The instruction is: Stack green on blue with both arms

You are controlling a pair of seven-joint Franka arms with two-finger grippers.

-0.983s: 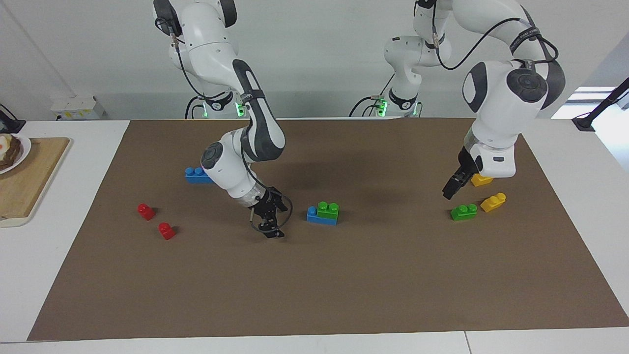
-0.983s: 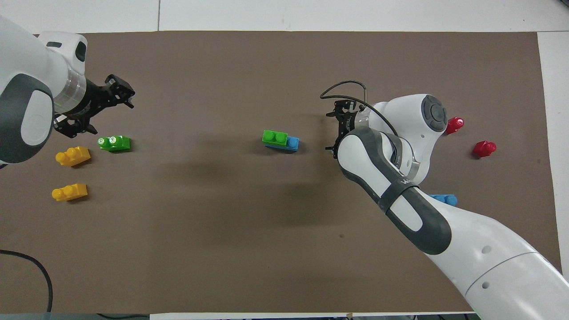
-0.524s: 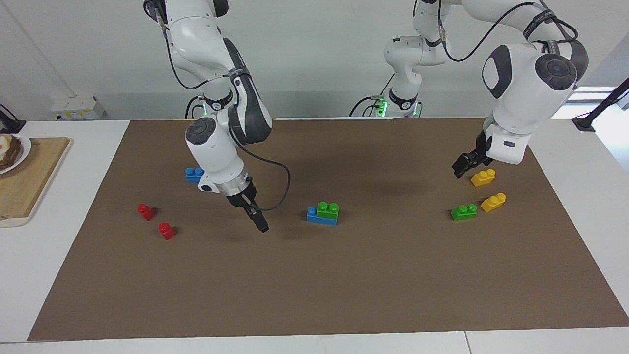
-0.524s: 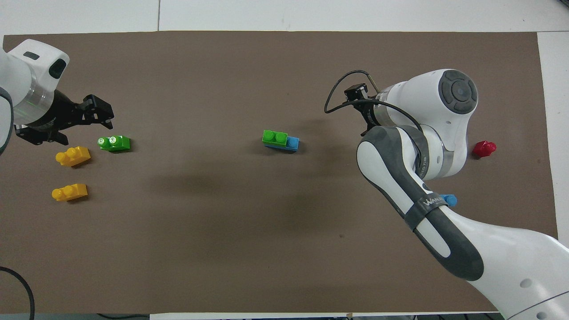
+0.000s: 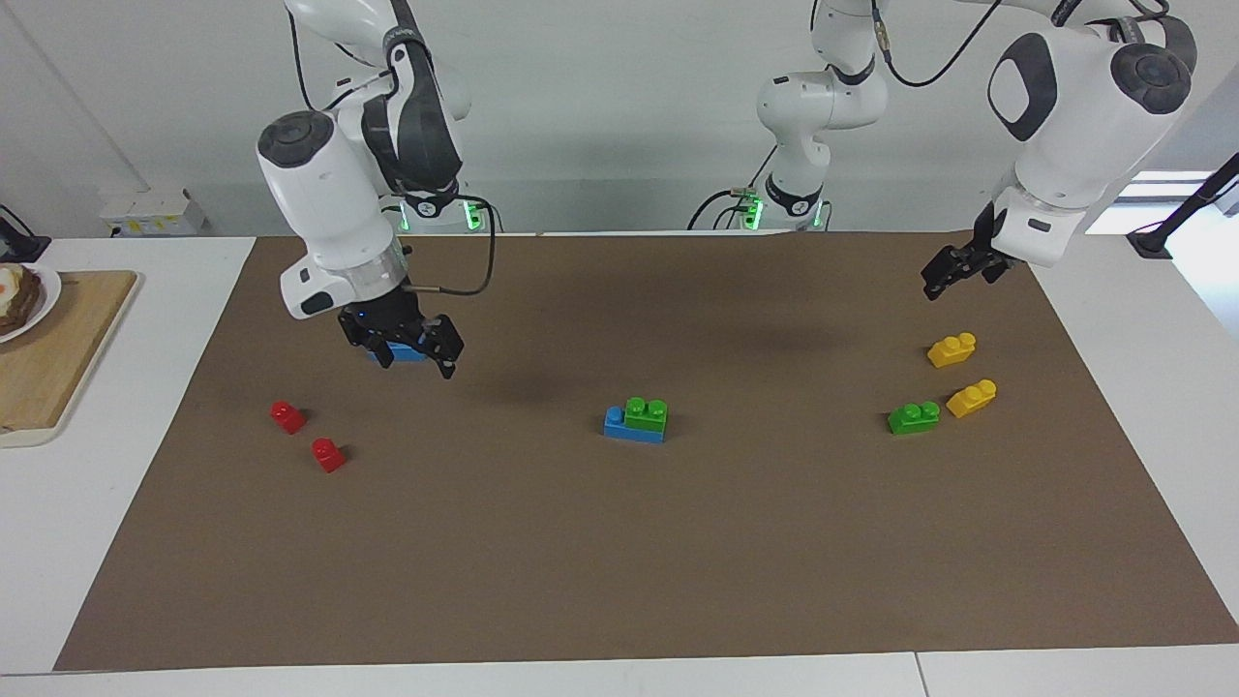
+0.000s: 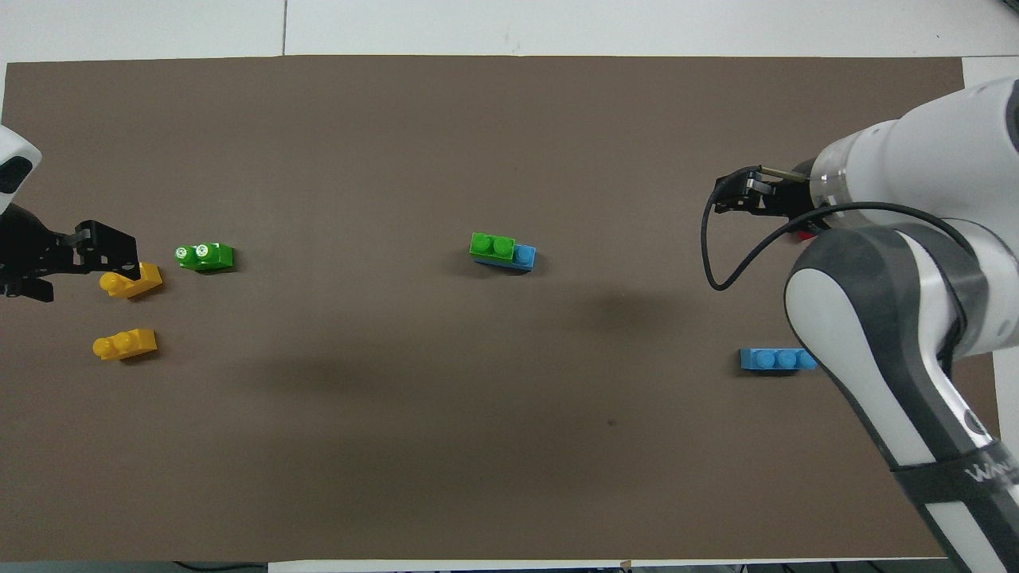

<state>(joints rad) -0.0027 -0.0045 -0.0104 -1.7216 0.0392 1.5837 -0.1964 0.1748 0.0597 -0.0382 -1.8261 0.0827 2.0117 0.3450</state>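
While both arms hang raised over the brown mat, nothing sits in either pincer. Nearest the robots, at the right arm's end of the worktop, a lone blue brick lies flat, its long axis running from one arm's end toward the other, and in the facing view the right pincer hangs right over it with its fingers spread and empty. At the left arm's end, the left pincer hovers above bare mat near the mat's edge, fingers likewise spread and holding nothing; two yellow bricks lie on the mat near it, one a little farther out than the other. Beside the farther yellow one rests a single green brick, studs up, its long axis roughly along the worktop's length. Mid-mat, a green brick on a blue brick forms a stack: the green one covers two of the blue's studs and leaves one blue stud bare at the end toward the right arm, both long axes lying along the worktop's length. Farthest out, toward the right arm's end, sit two small red bricks, apart from one another.
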